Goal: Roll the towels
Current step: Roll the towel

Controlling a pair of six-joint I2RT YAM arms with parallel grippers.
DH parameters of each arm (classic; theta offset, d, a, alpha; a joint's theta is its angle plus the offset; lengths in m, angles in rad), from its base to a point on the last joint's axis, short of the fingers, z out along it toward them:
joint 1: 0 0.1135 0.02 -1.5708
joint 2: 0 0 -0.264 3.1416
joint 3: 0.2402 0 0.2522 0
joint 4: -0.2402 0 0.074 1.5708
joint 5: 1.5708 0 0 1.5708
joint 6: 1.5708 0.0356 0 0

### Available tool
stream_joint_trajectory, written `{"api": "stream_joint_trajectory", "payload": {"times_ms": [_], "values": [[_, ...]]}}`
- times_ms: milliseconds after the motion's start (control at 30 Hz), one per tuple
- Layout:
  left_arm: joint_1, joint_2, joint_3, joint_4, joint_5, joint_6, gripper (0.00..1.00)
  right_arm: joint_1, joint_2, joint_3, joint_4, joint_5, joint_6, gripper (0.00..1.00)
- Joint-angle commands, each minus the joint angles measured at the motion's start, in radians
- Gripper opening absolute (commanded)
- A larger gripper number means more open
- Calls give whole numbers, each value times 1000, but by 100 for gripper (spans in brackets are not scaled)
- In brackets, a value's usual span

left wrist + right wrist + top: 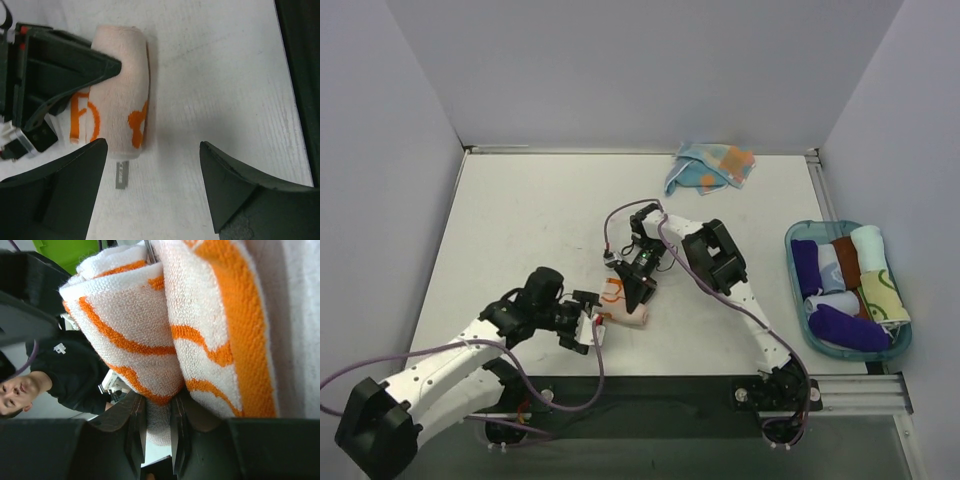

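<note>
The white towel with orange prints [623, 304] lies rolled on the table near the front middle. It shows in the left wrist view [120, 95] and fills the right wrist view [150, 325]. My right gripper [638, 285] is shut on a fold of this towel [159, 422] at the roll's far end. My left gripper [592, 322] is open beside the roll's near end, its fingers [65, 195] apart and holding nothing. The light blue towel with orange dots [710, 168] lies crumpled at the back of the table.
A blue tray [798, 300] at the right holds several rolled cloths, among them purple ones [848, 328]. Grey walls stand on the left, back and right. A black rail [650, 385] runs along the front edge.
</note>
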Motion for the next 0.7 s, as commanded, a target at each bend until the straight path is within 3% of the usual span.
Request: {"api": "stream_joint_trajectory", "payload": {"times_ms": [0, 267, 500, 633, 667], "values": [[-130, 69, 14, 195, -197, 59, 86, 4, 77, 1, 23, 129, 38, 0], [-183, 364, 122, 367, -262, 48, 84, -2, 71, 1, 26, 143, 54, 3], [-205, 422, 97, 419, -260, 50, 80, -10, 80, 10, 26, 140, 69, 5], [-233, 432, 94, 386, -249, 51, 69, -22, 87, 16, 28, 125, 83, 8], [-234, 445, 105, 355, -246, 51, 55, -27, 87, 15, 29, 120, 87, 10]]}}
